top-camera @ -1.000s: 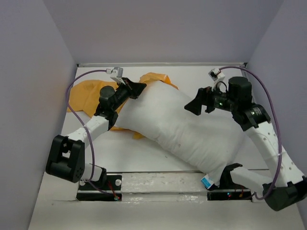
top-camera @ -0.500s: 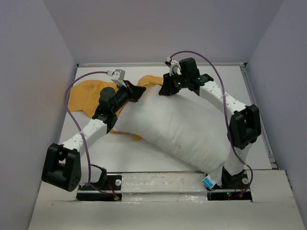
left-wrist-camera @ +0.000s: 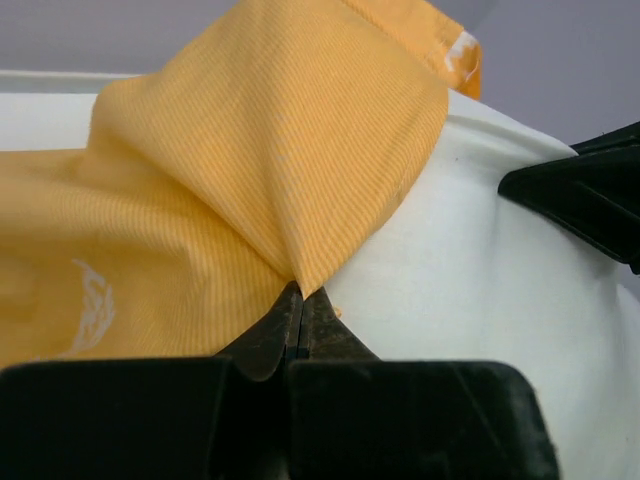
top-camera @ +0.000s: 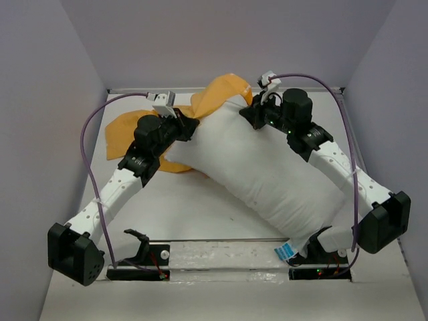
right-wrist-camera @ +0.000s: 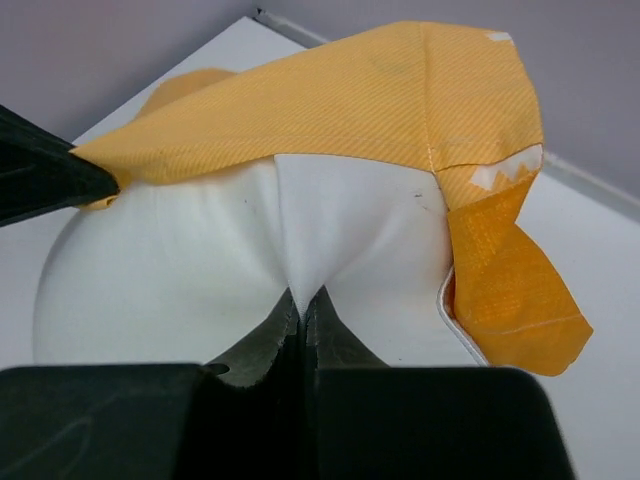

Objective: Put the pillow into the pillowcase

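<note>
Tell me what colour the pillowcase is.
The pillowcase is orange-yellow, finely ribbed; clearest in the left wrist view.

- Left arm (top-camera: 110, 194) and right arm (top-camera: 338, 164): white link shells, black joint housings, blocky black elbows.
- Purple cables (top-camera: 84, 144) loop off each wrist.
- Left end effector (left-wrist-camera: 300, 300) and right end effector (right-wrist-camera: 300, 305): matte black fingers tapering to thin tips.

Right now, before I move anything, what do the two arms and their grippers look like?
The left arm and right arm have white links and black joints. A purple cable loops off each wrist. The left gripper and right gripper are black, with tapered fingers.
</note>
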Available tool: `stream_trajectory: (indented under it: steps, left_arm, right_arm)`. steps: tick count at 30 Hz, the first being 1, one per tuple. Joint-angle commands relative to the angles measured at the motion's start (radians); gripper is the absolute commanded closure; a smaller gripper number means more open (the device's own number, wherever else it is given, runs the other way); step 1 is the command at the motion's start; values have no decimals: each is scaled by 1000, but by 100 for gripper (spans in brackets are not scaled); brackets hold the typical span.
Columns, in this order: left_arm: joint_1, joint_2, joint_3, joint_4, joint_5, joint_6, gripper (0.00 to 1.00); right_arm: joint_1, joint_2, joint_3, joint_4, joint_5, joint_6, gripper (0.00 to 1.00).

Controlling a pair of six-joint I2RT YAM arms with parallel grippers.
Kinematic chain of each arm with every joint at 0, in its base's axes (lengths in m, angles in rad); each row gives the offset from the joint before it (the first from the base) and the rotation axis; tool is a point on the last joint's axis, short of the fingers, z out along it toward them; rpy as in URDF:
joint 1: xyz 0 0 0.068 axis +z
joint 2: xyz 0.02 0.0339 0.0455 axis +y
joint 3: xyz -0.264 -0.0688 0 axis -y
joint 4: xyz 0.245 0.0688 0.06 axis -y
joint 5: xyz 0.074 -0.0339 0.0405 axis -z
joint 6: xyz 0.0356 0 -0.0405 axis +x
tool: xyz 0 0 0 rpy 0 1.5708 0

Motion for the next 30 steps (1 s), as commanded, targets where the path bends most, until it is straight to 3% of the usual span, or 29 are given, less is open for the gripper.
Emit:
stream_trajectory:
  steps: [1, 5, 9, 11, 14, 18, 21, 26, 27, 28, 30]
  left_arm:
    - [-54, -35, 168, -280, -203, 145, 100]
    - [-80, -6, 306, -441, -379, 241, 100]
    - [-111, 27, 372, -596, -481, 315, 100]
    - [-120, 27, 371, -608, -423, 320, 100]
    - [-134, 33, 311, -541, -174, 260, 100]
    - [-230, 97, 283, -463, -76, 217, 100]
    - [-330, 178, 353, -438, -20, 215, 100]
    - [-382, 252, 475, -450, -48, 252, 100]
    - [-381, 263, 487, -455, -137, 261, 100]
    - [-367, 276, 510, -464, -162, 265, 100]
    - [-336, 307, 520, -457, -170, 237, 100]
  right_arm:
    - [-11, -10, -46, 267, 171, -167, 100]
    - [-11, -69, -127, 313, 214, -180, 100]
    - [-11, -70, -126, 315, 378, -186, 100]
    - [-11, -63, -129, 312, 404, -166, 100]
    - [-11, -52, -176, 349, 407, -112, 100]
    - [-2, -52, -260, 499, 516, -77, 100]
    - [-2, 18, -247, 569, 568, -111, 100]
    - [-2, 154, -161, 505, 755, -161, 100]
    - [-2, 148, -146, 460, 757, -145, 86]
    - [-2, 131, -132, 354, 716, -94, 47]
    - [-2, 73, -129, 265, 627, -39, 29]
